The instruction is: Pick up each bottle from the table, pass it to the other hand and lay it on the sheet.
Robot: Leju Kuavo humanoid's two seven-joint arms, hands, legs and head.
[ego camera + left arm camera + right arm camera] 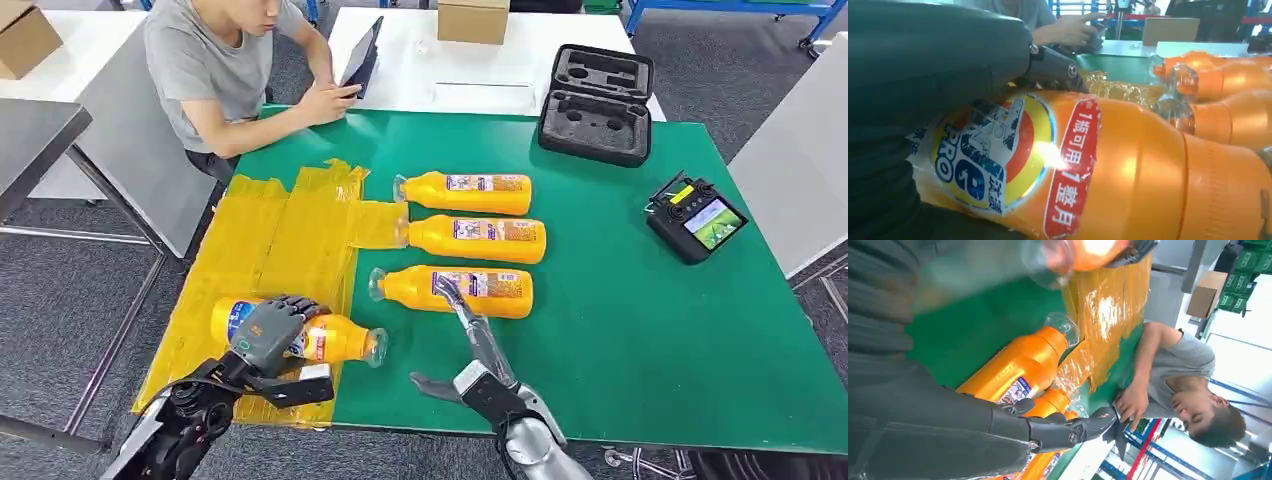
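A: Where is the left hand [268,335]?
B: Its fingers [285,305] grasp an orange plastic bottle [335,340] just over the crinkled yellow sheet [270,240] at the green surface's [620,300] near-left corner.
A: The right hand [470,340]?
B: Released, fingers spread, reaching a second orange bottle [455,290] mid-surface.

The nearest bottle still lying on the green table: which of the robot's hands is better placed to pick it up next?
The right hand. It is open and reaches out just over that bottle, while the left hand grips another bottle just over the yellow sheet.
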